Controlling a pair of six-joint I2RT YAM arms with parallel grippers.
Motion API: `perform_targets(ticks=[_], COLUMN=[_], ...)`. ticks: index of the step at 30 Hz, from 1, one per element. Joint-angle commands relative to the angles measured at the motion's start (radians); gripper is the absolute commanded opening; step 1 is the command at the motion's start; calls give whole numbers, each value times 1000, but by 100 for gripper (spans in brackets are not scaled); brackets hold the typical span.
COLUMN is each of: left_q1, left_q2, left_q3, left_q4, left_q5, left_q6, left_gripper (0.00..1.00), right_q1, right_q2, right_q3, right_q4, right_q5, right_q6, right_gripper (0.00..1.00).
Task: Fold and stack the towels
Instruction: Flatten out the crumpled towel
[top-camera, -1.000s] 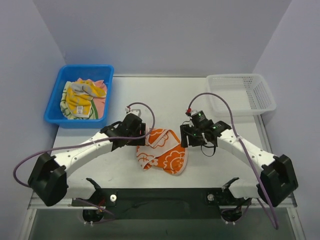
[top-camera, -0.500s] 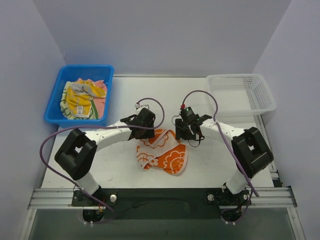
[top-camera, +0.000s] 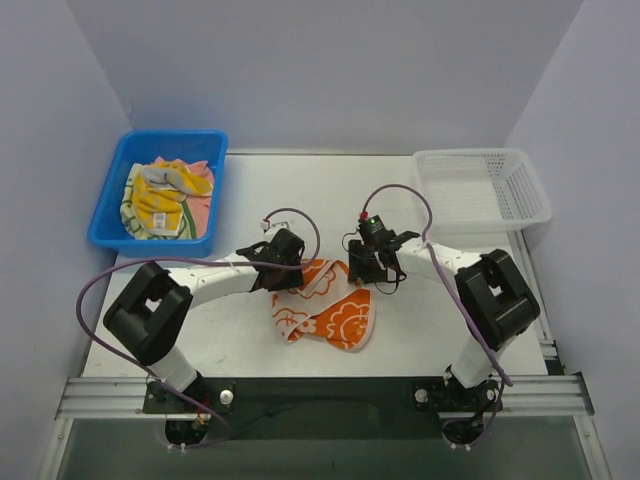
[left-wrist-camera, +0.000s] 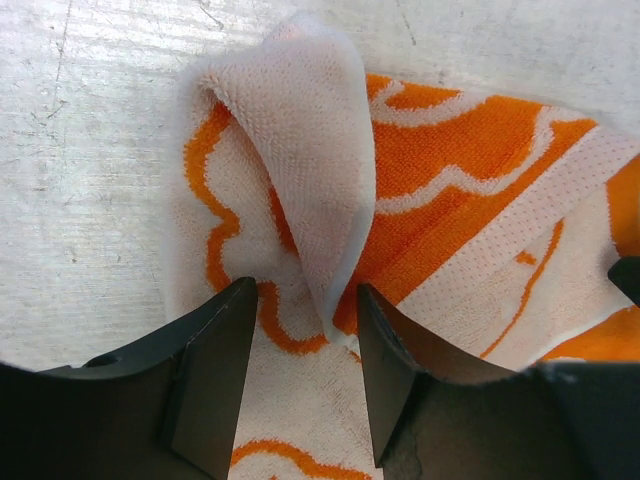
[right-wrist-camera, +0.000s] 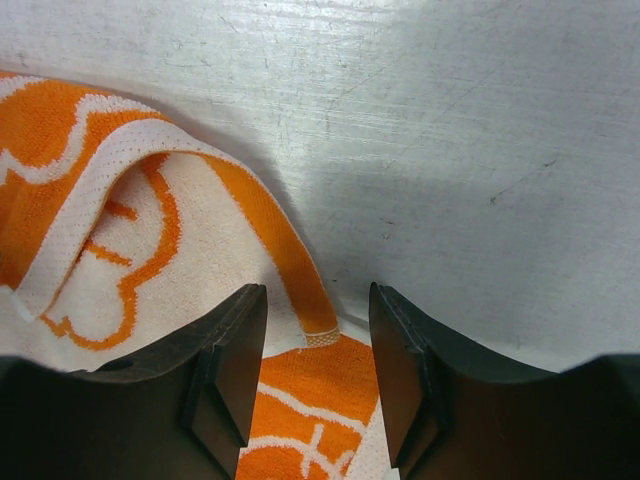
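Left gripper (left-wrist-camera: 303, 297): jaws apart, low over the scuffed white table (top-camera: 250, 190), straddling a raised, white-backed fold of the orange terry towel with white flower outlines (left-wrist-camera: 470, 170). The fold tip sits in the gap near the right-hand finger, and I can't see it being pinched. Right gripper (right-wrist-camera: 317, 297): jaws apart too, straddling the towel's hemmed corner edge, with the cloth loose between the fingers. The towel lies crumpled mid-table between the two arms, both wrists at its far edge. Far left, a heap of other towels (top-camera: 160, 198) (yellow, pale green, salmon-pink) sits in the blue plastic bin (top-camera: 108, 200). White mesh plastic basket (top-camera: 530, 195) is far right, well apart from the towel.
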Motion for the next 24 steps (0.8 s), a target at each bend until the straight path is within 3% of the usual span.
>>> perform_targets(ticks=[1,16,19,24], left_q1=[-2,-3,-2,-3], left_q2=[-60,-78,-89,-116], left_q3=[-11,-24,-29,-31], left_q4=[48,57,56,20], left_q5=[5,15,9,5], left_q6=[-26,-44,-29,6], left_gripper=[55,55,55,56], right_q1=[5,50,50,50], right_q2=[40,72,74,50], right_q3=[13,82,86,88], right_q4=[-46,-178,-181,-181], right_q5=[-23,12,29,52], right_q6=[14,9,9,-12], right_gripper=[44,36,27,1])
